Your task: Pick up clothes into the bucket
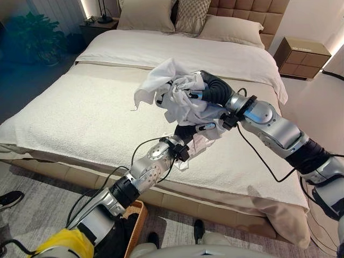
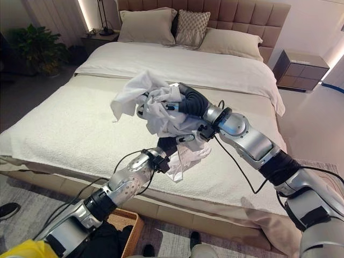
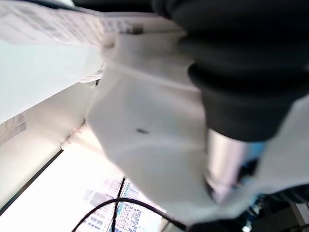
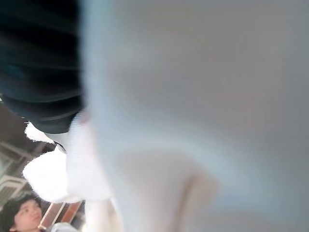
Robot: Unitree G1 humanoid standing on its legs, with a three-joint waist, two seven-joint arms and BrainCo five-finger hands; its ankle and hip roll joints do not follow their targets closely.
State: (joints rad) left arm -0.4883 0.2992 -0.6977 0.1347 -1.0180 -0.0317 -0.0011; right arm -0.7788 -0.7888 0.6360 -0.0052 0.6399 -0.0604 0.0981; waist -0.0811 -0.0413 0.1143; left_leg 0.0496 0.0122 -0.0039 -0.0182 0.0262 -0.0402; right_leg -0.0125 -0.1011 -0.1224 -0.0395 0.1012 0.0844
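- White clothes (image 1: 174, 97) hang bunched above the bed (image 1: 80, 113), lifted off the blanket.
- Right hand (image 1: 200, 90) has its fingers curled into the bundle's top.
- Left hand (image 1: 192, 129) reaches in from below; whether it grips cannot be told, its fingers being partly hidden by cloth.
- Wicker basket (image 2: 124, 221) sits on the floor beside the bed.

Head views: even, soft indoor lighting. A vertical light strip (image 1: 85, 7) glows at the upper left beside the headboard, and a brighter glow shows at the far right edge. The bed (image 1: 70, 115) surface is evenly lit with faint shadows under the white cloth (image 1: 172, 94). Both wrist views are heavily blurred, with the close cloth out of focus and partly overexposed.
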